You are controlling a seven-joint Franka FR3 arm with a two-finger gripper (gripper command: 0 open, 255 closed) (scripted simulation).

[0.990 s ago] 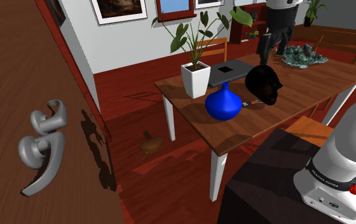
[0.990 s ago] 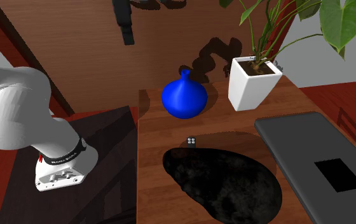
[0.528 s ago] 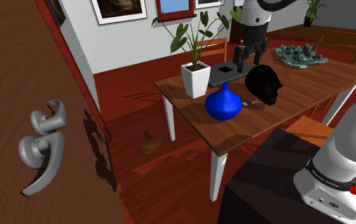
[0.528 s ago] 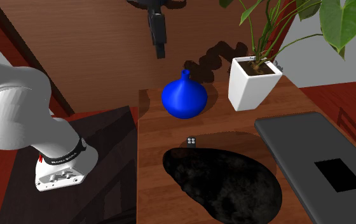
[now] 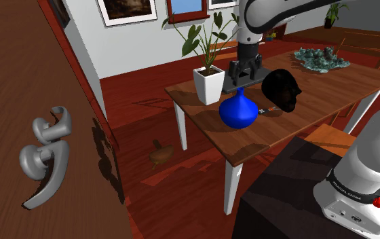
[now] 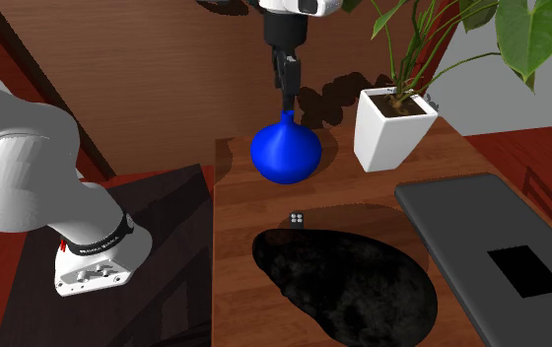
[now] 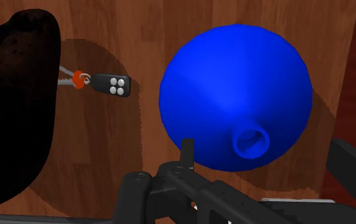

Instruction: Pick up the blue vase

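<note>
**VASE ON TABLE, GRIPPER OVERHEAD, NOT YET GRASPED**

Listed left to right across the second exterior view.

- Stand (image 6: pixel 180 256): dark box set against the table (image 6: pixel 233 306) edge, which keeps the vase within reach.
- Gripper (image 6: pixel 286 99): hangs point-down directly over the vase (image 6: pixel 285 150). Its fingers are wide apart and hold nothing. The neck lies just below them, untouched. Likely reason: the belly looks too broad to span, so the neck is the narrow place to grip.
- Vase: upright near the table's edge, with the fob (image 6: pixel 299 218) near it but apart. Glossy deep blue, round belly, short neck, open mouth.
- Pot (image 6: pixel 390 143): white, just beside the vase, not touching.
</note>
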